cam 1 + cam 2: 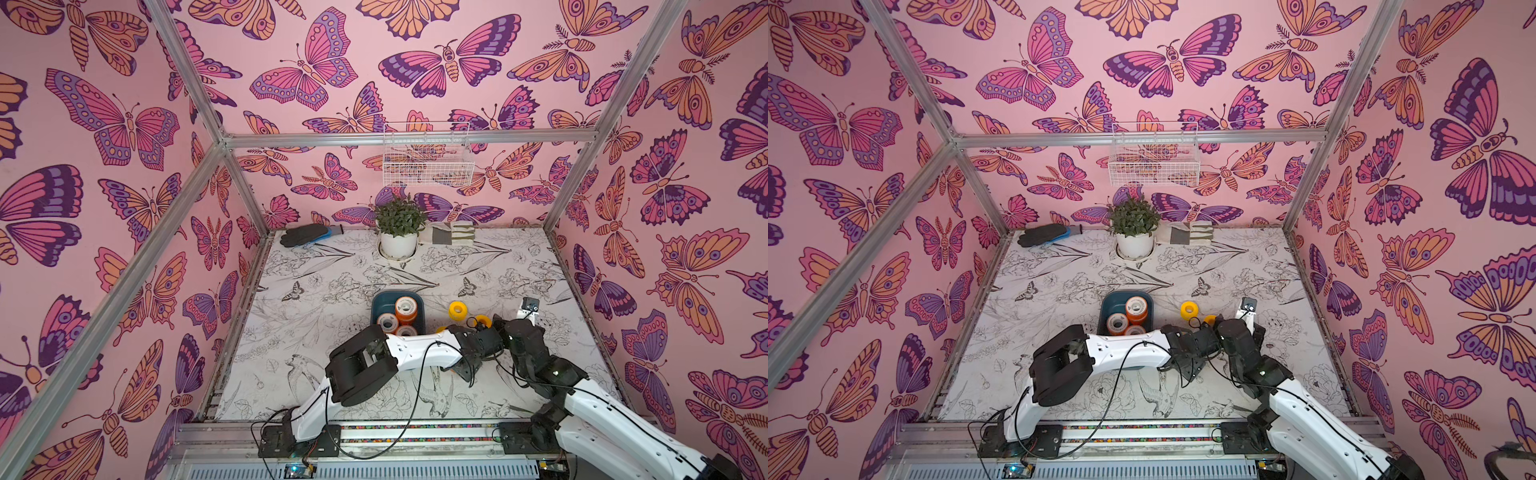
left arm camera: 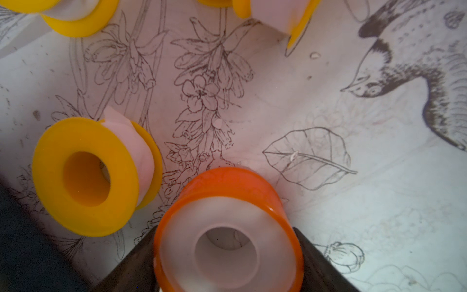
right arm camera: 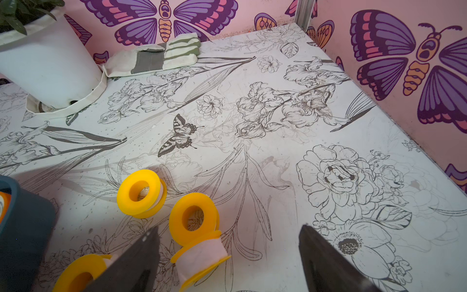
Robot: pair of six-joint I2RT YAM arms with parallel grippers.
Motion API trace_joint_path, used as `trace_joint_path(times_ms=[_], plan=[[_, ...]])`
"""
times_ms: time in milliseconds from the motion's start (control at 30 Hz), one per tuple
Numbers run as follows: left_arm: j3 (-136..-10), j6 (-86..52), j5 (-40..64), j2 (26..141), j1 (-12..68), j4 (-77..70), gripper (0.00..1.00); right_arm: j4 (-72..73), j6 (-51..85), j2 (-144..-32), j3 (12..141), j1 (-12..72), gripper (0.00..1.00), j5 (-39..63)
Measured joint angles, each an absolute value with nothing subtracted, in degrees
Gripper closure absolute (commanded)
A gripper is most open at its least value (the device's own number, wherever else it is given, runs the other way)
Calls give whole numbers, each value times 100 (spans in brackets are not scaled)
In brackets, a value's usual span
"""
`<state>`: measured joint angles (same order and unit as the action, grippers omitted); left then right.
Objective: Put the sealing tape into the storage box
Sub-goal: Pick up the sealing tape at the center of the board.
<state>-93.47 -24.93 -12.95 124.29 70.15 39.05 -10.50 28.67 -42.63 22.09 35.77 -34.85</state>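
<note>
The left end effector (image 2: 223, 231) sits low over the counter (image 2: 366, 202) with an orange spool of sealing tape (image 2: 227, 199) lying on its side between its two dark fingers (image 2: 136, 263). Both fingers seem to meet the spool's sides, but I cannot tell whether they are clamped on it or only bracket it. A tilted yellow spool (image 2: 86, 177) stands just beside it, narrowly apart. The right end effector (image 3: 230, 227) is spread wide and holds nothing. A lying yellow spool (image 3: 199, 260) rests on the counter between its fingers, nearer one of them, and an upright yellow spool (image 3: 193, 217) leans against it. A farther yellow spool (image 3: 140, 193) stands apart beyond them. The storage box (image 1: 377, 305) sits mid-counter with three orange spools (image 1: 406, 309) filling its right and near parts, and some of its floor shows bare at the far left corner. The left arm (image 1: 415, 349) crosses over the box's near edge and hides it, and the two wrists crowd together just right of the box. In both top views the loose yellow spools (image 1: 457, 309) (image 1: 1188, 309) lie close by the box's right wall. From them, open counter runs to the right wall and back to the far edge. There a black glove (image 1: 307, 235), a potted plant (image 1: 399, 232) and a striped glove (image 1: 451, 235) line the back wall. A white wire basket (image 1: 428, 158) hangs on the rail above them.
</note>
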Motion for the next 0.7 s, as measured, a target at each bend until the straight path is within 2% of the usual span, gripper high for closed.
trace_joint_path(times_ms=[233,600,700], plan=[[-9118,-2554,-1293,12202,7015,3927,51,-1050,2867,-4263,2209,3577,11,-3485],[-8237,-2781,-1378,10822,7015,4084,54,-1050,2867,-4276,2209,3577,11,-3485],[-8134,-2794,-1514,10521,6989,4200,58,-1050,2867,-4276,2209,3577,11,-3485]])
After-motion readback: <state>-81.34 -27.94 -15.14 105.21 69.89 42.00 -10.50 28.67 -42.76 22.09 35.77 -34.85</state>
